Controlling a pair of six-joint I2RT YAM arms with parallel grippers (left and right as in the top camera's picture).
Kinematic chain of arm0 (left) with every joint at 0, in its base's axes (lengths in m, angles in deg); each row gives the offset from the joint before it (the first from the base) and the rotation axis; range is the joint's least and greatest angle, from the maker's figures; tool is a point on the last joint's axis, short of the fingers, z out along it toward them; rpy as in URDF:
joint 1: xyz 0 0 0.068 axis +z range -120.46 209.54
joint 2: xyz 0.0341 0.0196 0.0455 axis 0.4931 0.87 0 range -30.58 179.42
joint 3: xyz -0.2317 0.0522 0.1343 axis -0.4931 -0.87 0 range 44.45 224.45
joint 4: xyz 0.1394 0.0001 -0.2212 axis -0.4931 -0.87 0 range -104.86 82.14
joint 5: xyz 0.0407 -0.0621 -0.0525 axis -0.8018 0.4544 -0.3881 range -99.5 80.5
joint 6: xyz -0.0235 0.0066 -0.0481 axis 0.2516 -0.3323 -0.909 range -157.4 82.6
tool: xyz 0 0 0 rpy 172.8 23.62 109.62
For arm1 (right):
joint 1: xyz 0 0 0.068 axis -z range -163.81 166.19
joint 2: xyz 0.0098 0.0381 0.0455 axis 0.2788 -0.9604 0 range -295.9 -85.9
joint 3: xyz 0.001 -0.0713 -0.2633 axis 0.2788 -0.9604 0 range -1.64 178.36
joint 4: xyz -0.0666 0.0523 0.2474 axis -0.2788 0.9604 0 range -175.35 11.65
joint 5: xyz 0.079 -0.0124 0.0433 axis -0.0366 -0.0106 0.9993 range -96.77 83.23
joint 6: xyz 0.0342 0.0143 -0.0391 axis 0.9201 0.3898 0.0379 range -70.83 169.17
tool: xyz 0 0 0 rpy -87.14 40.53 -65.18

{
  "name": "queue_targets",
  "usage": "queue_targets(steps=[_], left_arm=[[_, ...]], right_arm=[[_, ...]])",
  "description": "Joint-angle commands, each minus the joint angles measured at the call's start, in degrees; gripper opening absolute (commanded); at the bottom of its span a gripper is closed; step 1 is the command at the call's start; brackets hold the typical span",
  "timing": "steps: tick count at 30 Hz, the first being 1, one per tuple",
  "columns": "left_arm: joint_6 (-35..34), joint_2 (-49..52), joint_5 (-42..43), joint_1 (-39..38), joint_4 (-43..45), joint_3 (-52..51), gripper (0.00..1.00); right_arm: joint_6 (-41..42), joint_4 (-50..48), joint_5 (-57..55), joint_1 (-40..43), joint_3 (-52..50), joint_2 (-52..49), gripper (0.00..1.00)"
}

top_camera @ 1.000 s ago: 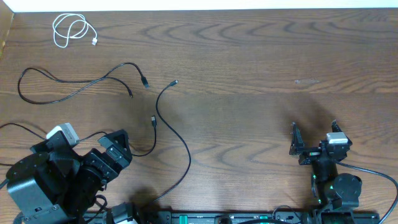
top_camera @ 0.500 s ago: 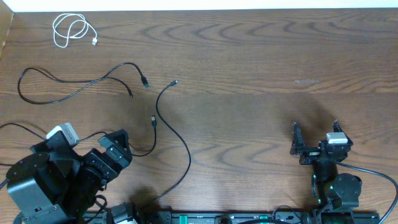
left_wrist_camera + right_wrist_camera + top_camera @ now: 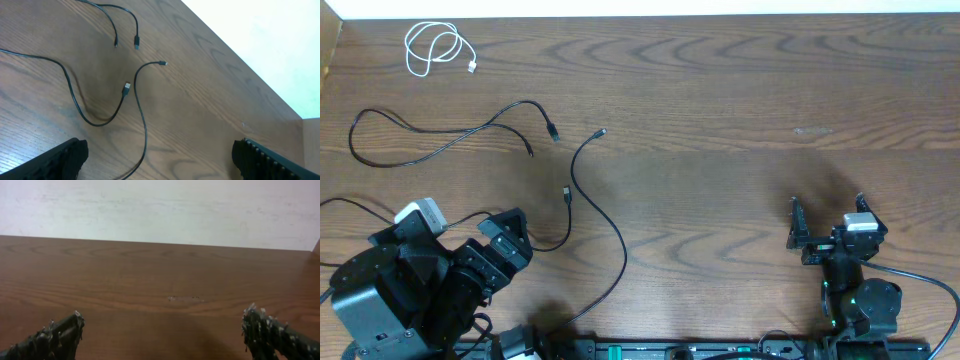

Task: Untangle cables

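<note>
Where the cables lie: all on the left half of the brown wood-grain worktop point(image 3: 740, 100), flat on the wood.
White cable: the short thin white cable point(image 3: 432, 45) sits loosely coiled in the far-left corner, its plug end pointing right, well apart from the black ones.
Doubled black cable: the long thin doubled black cable point(image 3: 490, 122) loops near the left edge. Its two strands run rightward close together and then part. One small plug end lies farther from the near edge than the other.
S-curved black cable: the thin S-curved black cable point(image 3: 623, 245) has its plug towards the worktop's middle. It bends left, then swings right and back down to the near edge.
Hooked black cable: the thin hooked black cable point(image 3: 567, 192) has its plug just beside the S-curve's left bend; whether they touch, cannot tell. It drops into a U and runs off to the left edge.
Left gripper: the left gripper point(image 3: 160, 150) is at the near-left corner, jaws wide apart. The U of the hooked cable lies just ahead of it, not touching.
Right gripper: the right gripper point(image 3: 164, 317) is by the near edge on the right half, jaws wide apart, facing bare wood, well apart from every cable.
</note>
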State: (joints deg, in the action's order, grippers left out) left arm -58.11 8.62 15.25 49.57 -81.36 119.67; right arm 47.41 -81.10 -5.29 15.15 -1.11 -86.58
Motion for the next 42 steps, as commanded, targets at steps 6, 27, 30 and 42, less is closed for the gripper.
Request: queue_targets(steps=[6,27,30,42], left_arm=[[0.7,0.0,0.1,-0.2,0.0,0.0,0.97],[0.7,0.0,0.1,-0.2,-0.1,0.0,0.98],[0.7,-0.4,0.1,-1.3,0.0,0.0,0.97],[0.8,-4.9,-11.0,-16.4,8.2,-8.7,0.97]], right_arm=[[-0.7,0.2,-0.6,-0.4,-0.2,0.4,0.99],[-0.7,0.2,-0.6,-0.4,-0.2,0.4,0.99],[-0.7,0.2,-0.6,-0.4,-0.2,0.4,0.99],[-0.7,0.2,-0.6,-0.4,-0.2,0.4,0.99]])
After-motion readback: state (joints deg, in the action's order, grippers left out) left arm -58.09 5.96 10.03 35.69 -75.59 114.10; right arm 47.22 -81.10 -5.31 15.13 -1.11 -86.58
